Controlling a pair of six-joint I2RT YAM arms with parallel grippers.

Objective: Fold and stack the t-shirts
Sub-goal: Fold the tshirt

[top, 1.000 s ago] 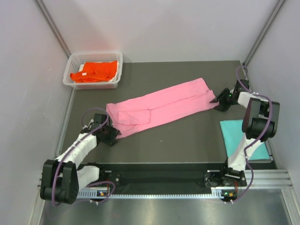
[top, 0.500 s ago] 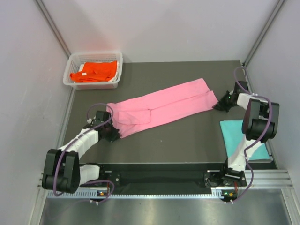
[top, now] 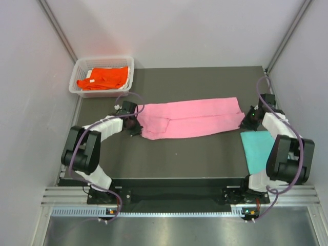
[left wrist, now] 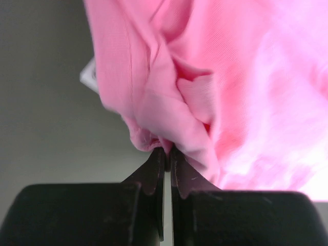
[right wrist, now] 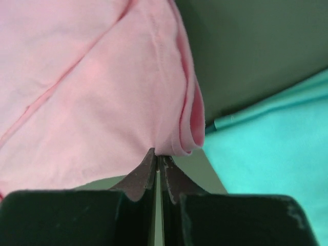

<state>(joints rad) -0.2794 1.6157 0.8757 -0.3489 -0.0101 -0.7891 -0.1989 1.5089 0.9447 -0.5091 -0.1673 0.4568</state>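
Found pink shirt (top: 192, 118) folded into a long narrow strip, laid flat across middle of dark table (top: 184, 154), running left to right. Noted left gripper (top: 134, 122) at strip's left end, clenched on a bunched corner of the cloth. Confirmed in left wrist view: fingers pressed together, pink fabric pinched at the tips. Noted right gripper (top: 248, 119) at strip's right end, likewise clamped on pink shirt's folded edge. Checked in right wrist view: rolled hem caught between closed tips. Spotted teal shirt (top: 256, 148) lying flat at right side of table, just beside right gripper and near end of pink strip; could not tell whether touching. Logged orange shirt (top: 102, 78) lying loosely inside white basket (top: 100, 94) at far left corner, well apart from both grippers.
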